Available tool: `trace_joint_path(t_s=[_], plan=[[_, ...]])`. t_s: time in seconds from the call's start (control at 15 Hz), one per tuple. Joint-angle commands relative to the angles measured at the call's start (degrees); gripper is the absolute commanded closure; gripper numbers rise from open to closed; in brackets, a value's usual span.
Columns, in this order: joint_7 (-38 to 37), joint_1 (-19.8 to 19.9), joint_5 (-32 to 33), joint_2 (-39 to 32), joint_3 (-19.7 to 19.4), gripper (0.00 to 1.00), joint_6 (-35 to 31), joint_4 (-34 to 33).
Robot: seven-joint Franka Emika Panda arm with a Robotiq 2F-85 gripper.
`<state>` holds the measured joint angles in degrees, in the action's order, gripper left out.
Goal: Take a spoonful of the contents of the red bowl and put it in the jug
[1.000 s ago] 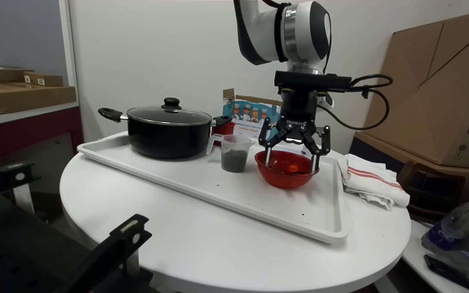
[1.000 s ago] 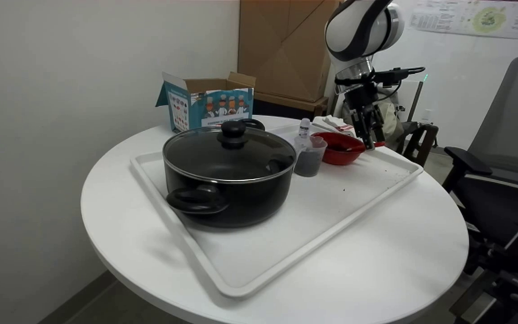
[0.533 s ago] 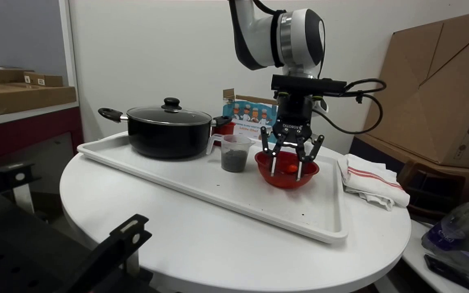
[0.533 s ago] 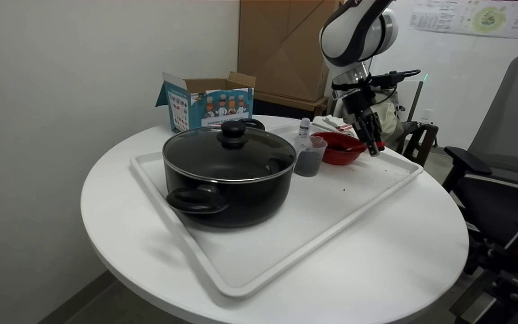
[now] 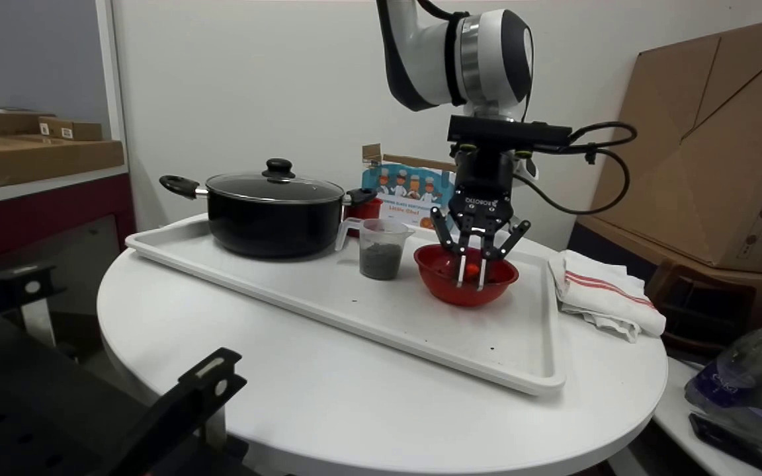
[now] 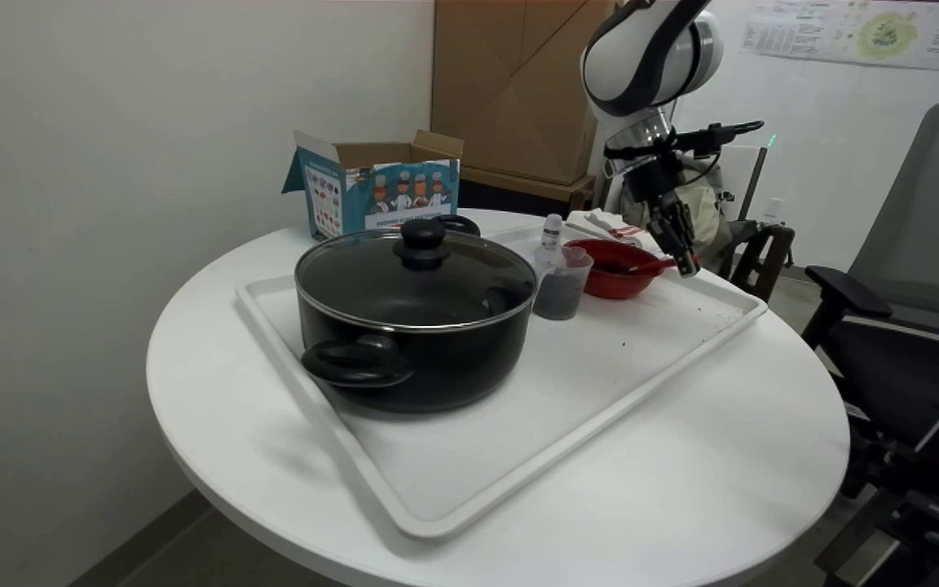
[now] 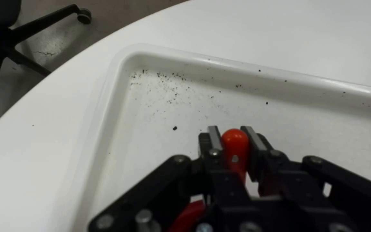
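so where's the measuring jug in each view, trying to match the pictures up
In an exterior view: jug at centre, between black pot and red bowl.
In an exterior view: jug right of centre, between the same two.
Wrist view: not in it.
Shared landmark: white tray, in all three.

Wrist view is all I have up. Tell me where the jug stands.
Observer: In both exterior views, the jug stands between the black pot and the red bowl.
Operator: Report what the jug holds.
Observer: Dark contents fill its lower part, seen through the clear wall; what they are, I can't tell.
Operator: Trace the red handle past what my frame shows.
Observer: In an exterior view, it runs from the claw over the rim into the red bowl; its far end is too dark to make out.
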<state>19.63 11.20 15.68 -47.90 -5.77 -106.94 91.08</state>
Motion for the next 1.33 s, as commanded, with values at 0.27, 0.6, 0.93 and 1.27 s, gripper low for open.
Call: trace_joint_path(t_s=[0.27, 0.6, 0.93, 1.27], plan=[[4.5, -0.7, 5.2, 1.3, -0.6, 0.91, 4.3, -1.0], [8.1, -1.7, 11.0, 1.9, -0.8, 0.91, 7.2, -0.3], [6.2, -5.5, 23.3, 2.0, -2.8, 0.91, 8.7, 0.2], [2.9, -7.9, 35.0, 2.6, -2.3, 0.91, 7.5, 1.2]])
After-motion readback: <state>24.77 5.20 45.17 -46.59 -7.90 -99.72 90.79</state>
